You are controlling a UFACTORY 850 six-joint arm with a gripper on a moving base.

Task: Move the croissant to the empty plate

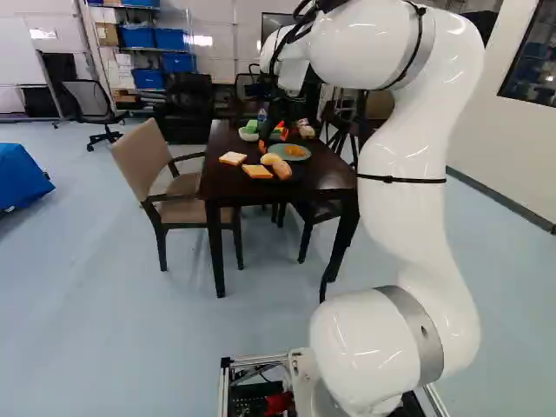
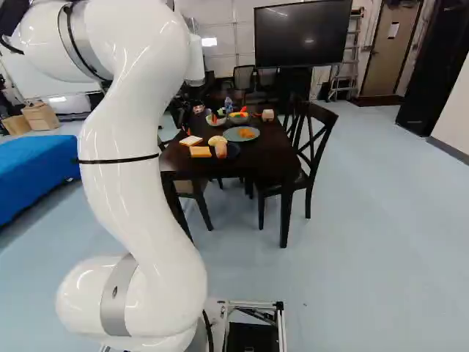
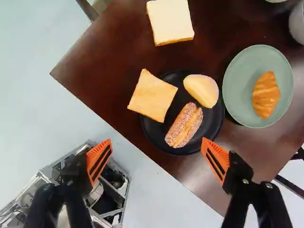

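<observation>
Above the table's near part hangs my gripper [image 1: 273,139], seen small in the left base view. In the wrist view the gripper [image 3: 157,159] stands wide open, with nothing held between its orange pads. The croissant [image 3: 266,95] lies on the green plate [image 3: 237,107], ahead of the gripper and off to one side. Beside that plate, nearer the fingers, is a black plate [image 3: 154,135] bearing a long sugared roll [image 3: 184,125] and a pale bun [image 3: 202,90]. A toast slice [image 3: 152,96] lies partly over the black plate's rim.
Another bread slice [image 3: 171,21] lies on the dark table [image 3: 90,66]. A white bowl [image 1: 248,135] and a filled bowl [image 2: 238,117] stand farther back. A beige armchair [image 1: 148,161] is at one side of the table, a dark chair [image 2: 315,147] at the other.
</observation>
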